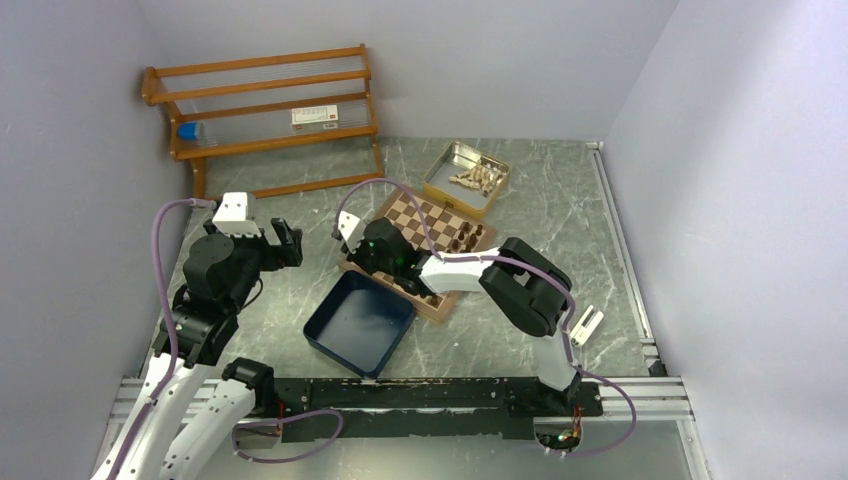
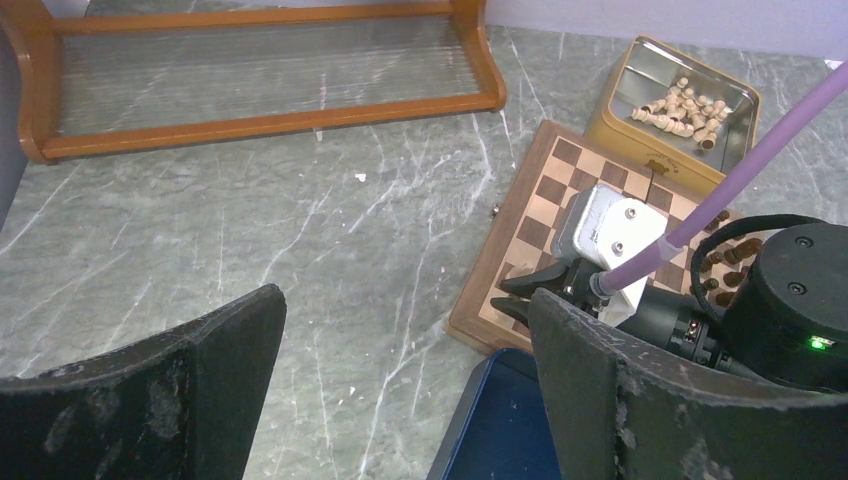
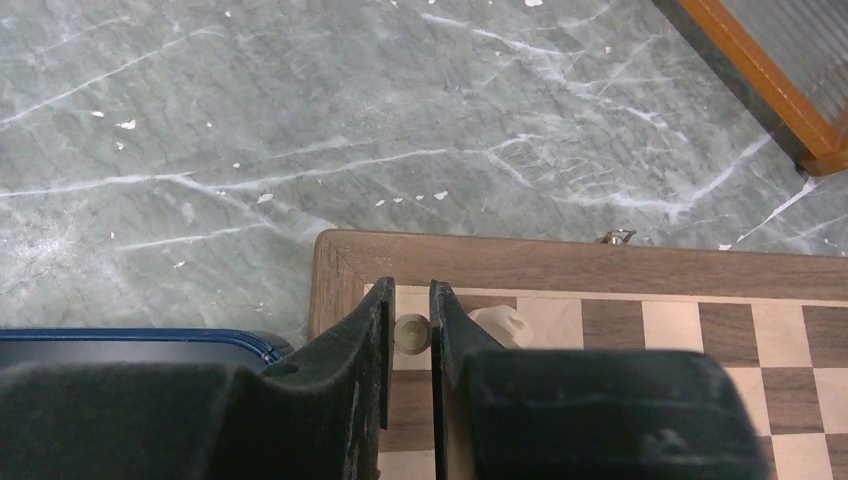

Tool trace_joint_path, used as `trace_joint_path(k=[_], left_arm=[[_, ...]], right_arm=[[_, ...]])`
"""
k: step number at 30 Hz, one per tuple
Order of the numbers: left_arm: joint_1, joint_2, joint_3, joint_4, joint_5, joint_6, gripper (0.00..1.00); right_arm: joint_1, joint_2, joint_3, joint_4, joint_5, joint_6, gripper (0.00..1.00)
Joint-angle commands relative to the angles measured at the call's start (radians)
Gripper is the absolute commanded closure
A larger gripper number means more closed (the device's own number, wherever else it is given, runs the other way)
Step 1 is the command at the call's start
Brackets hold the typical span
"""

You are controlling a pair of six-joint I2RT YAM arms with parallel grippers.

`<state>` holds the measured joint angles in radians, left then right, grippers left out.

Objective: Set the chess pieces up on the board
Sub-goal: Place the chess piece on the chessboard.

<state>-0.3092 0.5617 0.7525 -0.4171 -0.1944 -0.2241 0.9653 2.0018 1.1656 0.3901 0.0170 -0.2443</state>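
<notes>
While upright at board (image 3: pixel 560 268) corner, long axis vert.: light piece (image 3: pixel 412 335) pinched in R gripper (image 3: pixel 409 302); L gripper (image 2: pixel 405 300) wide, empty.

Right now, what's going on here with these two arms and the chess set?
The right hand is shut on a light chess piece at a corner of the board, with a second light piece right beside it. The left hand hangs open over the table, holding nothing. Some dark pieces stand across the board, and a heap of light pieces lies in the metal tin behind it.
</notes>
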Motion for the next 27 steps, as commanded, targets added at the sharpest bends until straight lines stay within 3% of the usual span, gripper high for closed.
trace_joint_path(k=[1,20,27], left_arm=[[0.007,-0.008,0.016,0.006,0.004,0.002,0.04],[0.007,-0.014,0.015,0.004,-0.002,0.003,0.04],[0.007,-0.013,0.014,0.003,-0.002,0.003,0.04]], right_arm=[[0.005,0.026,0.026,0.03,0.014,0.005,0.89],[0.004,0.019,0.048,-0.003,0.03,0.021,0.75],[0.005,0.014,0.048,-0.007,0.008,0.033,0.78]])
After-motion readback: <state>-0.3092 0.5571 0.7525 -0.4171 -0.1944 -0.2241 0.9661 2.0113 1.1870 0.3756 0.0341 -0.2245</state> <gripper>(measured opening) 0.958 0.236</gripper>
